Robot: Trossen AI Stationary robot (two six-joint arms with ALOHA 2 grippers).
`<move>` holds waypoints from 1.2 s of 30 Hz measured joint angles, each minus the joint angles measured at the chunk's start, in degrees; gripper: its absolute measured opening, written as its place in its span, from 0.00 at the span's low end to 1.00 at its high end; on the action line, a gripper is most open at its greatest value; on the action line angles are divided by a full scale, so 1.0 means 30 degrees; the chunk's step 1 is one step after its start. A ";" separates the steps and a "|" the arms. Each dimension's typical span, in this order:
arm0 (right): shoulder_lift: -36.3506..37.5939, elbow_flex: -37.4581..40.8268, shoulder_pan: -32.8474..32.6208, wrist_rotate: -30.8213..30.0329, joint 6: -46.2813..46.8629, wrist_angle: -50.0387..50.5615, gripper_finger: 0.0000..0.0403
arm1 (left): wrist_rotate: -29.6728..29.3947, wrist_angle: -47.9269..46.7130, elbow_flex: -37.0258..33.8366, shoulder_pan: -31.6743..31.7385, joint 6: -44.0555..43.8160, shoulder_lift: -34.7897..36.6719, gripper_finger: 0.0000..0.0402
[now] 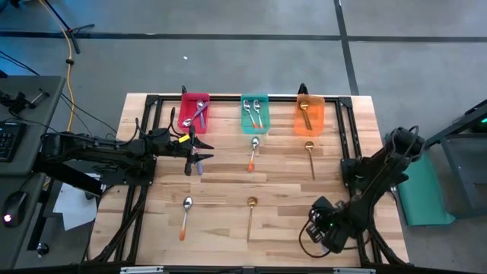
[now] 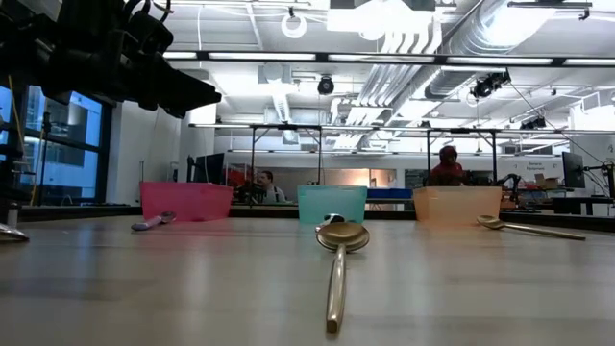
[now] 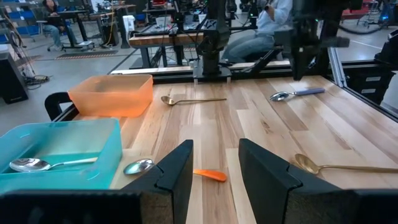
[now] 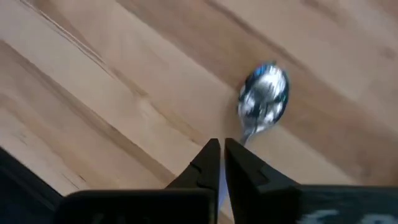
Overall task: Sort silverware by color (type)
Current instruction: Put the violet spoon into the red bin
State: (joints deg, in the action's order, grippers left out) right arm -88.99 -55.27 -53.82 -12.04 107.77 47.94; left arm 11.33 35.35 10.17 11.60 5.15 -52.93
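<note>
The right gripper (image 4: 219, 144) hangs over the desk (image 1: 228, 186) with fingers pinched nearly together at a purple-handled spoon (image 3: 297, 93) lying there. It does not grip the spoon. The left gripper (image 1: 190, 158) hovers released and empty beside the red bin (image 1: 194, 114).

Left pincer (image 1: 199, 156) hangs part-open mid-table; right pincer (image 1: 318, 228) sits nearly closed at the near right edge.

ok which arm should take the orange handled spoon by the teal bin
left. the left gripper is open and the orange-handled spoon lies just ahead of it; the right gripper is shut, far off at the front right
</note>
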 joint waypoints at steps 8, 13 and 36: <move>-0.2189 -0.0522 0.0627 0.2727 0.1113 0.0136 0.24 | 0.0000 0.0000 0.0000 0.0000 -0.0007 0.0000 0.30; -0.2849 -0.0522 0.1415 0.2839 0.1089 0.0550 0.31 | 0.0000 0.0000 0.0000 0.0000 -0.0007 0.0000 0.30; -0.3876 -0.0515 0.2688 0.1204 -0.2881 -0.1258 0.02 | -0.0007 -0.0160 0.0000 0.0000 -0.0062 0.0000 0.30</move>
State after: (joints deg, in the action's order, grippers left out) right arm -100.62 -56.82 -45.75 -8.43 99.12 44.17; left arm 11.31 34.87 10.17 11.60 4.96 -52.93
